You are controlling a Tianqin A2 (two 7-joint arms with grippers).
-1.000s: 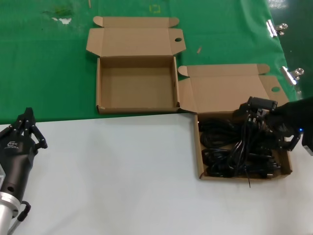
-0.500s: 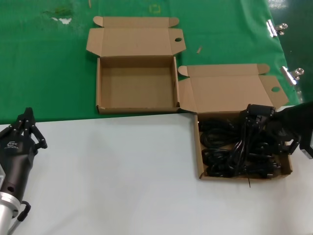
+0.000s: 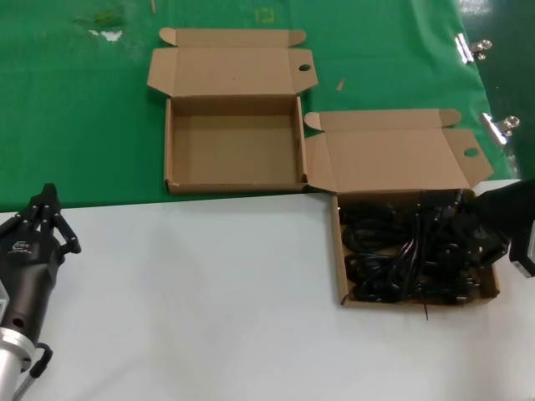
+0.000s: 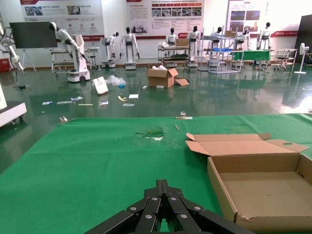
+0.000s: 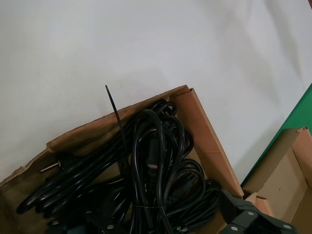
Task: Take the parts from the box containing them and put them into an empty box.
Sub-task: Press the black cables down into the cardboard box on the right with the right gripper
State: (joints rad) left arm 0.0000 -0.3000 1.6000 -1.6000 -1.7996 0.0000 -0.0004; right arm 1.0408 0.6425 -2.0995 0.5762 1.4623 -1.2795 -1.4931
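The parts (image 3: 407, 251) are black power cords, bundled and piled in the right-hand box containing them (image 3: 341, 251), whose lid (image 3: 393, 150) lies open behind it. My right gripper (image 3: 440, 210) is down among them, open, with its fingers (image 5: 242, 214) on either side of a tied bundle (image 5: 151, 161). The empty box (image 3: 234, 146) stands to the left and farther back on the green mat, and shows in the left wrist view too (image 4: 258, 187). My left gripper (image 3: 48, 219) is shut and parked near the table's left edge, holding nothing (image 4: 162, 184).
A green mat (image 3: 75, 125) covers the back of the table and a white surface (image 3: 209, 284) the front. Two metal clips (image 3: 500, 125) sit at the mat's right edge. A black cable tie end (image 5: 114, 105) sticks out over the full box's front wall.
My right gripper has dropped from above the back of the full box down into the cords. The left arm and both boxes have not moved.
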